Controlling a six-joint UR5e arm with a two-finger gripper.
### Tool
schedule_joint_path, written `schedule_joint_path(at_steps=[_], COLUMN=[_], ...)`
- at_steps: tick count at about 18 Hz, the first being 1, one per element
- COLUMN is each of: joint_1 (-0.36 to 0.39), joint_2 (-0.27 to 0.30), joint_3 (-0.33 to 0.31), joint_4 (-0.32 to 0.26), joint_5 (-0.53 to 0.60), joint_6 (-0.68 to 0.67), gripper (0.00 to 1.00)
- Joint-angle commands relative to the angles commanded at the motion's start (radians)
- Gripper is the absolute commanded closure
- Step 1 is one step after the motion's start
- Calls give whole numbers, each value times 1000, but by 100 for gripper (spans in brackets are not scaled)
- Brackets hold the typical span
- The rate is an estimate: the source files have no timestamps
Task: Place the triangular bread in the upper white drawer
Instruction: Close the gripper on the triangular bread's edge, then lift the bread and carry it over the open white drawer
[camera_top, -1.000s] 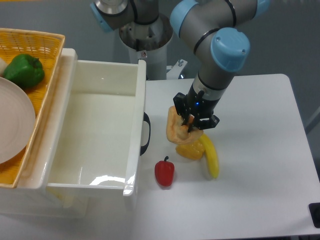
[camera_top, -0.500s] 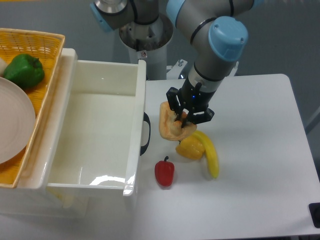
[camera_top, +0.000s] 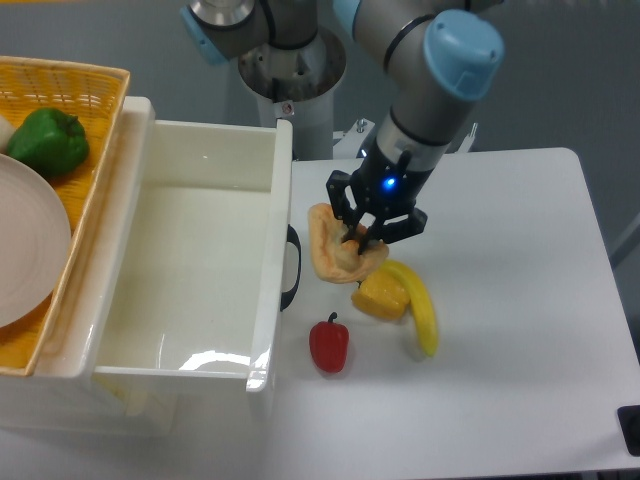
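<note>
Carrying triangular bread (camera_top: 330, 245) leftward, end effector (camera_top: 362, 237) nearer upper white drawer (camera_top: 190, 275).

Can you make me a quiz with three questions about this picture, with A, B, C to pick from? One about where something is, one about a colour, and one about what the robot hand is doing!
1. Where is the green pepper?
A. In the yellow basket
B. In the white drawer
C. Beside the banana

2. What colour is the pepper standing nearest the drawer's black handle?
A. Green
B. Red
C. Purple

3. What is the gripper doing?
A. Hanging open with nothing in it
B. Holding the triangular bread
C. Holding the banana

Answers:
1. A, it lies in the basket next to the plate.
2. B, it is bright red.
3. B, the fingers are closed on the bread, lifted above the table.
</note>
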Motion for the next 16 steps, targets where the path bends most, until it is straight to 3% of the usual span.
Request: schedule_joint_path(at_steps=[3,6,12,16], joint_1=[37,36,13,-35], joint_2=[14,18,38,67], joint_3=[-2,-3,-17,-38], joint_4=[-5,-12,-12,-11], joint_5=[-51,-109,-220,-226], joint_6=[-8,-96,-146,-152], gripper=[74,74,74,74])
